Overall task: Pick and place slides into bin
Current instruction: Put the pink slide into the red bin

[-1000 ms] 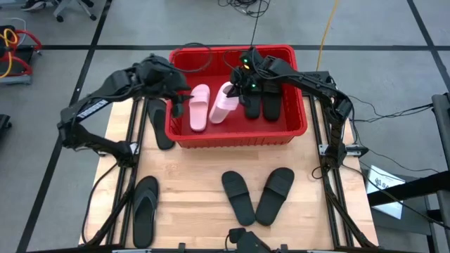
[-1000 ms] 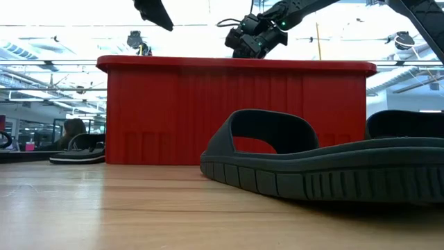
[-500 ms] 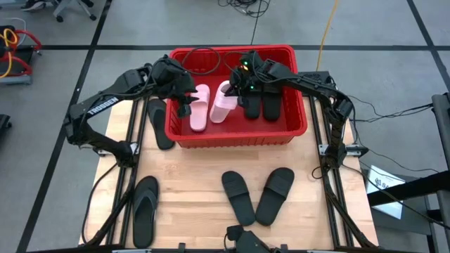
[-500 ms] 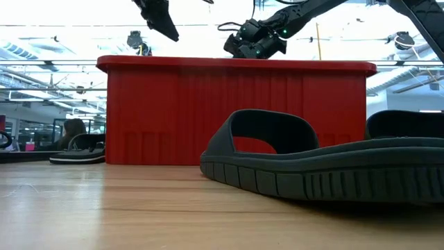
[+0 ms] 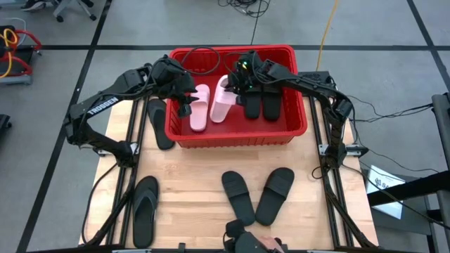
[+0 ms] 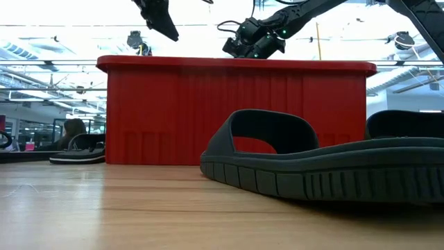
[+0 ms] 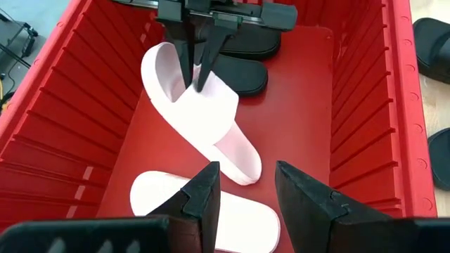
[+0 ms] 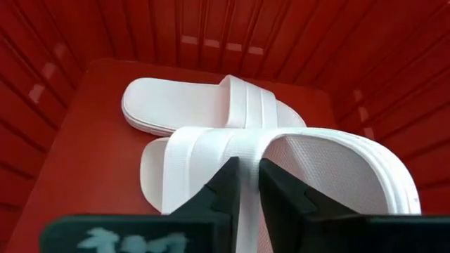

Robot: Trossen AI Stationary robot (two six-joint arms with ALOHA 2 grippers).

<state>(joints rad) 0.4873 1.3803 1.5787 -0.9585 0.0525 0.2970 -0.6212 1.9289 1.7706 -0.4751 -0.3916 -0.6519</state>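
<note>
Slides: light foam, flexible, strap best grab point. Right gripper [image 5: 238,79] fingers pinch strap of pink slide [image 5: 223,100], tilted inside bin [image 5: 299,130] beside its mate [image 5: 199,107]. Left gripper [image 5: 184,105] hovers over bin, fingers apart, empty. Black slides [image 5: 256,195] wait on surface [image 5: 190,183].

light wooden table [image 5: 197,176], bearing the red bin [image 5: 239,133] at its far side beneath both arms. just outside the bin's left wall, near the left arm, one black slide [image 5: 159,123]. nearer the front, well apart from both arms, a black flip-flop [image 5: 145,209] and a pair of black slides [image 5: 257,196].
</note>
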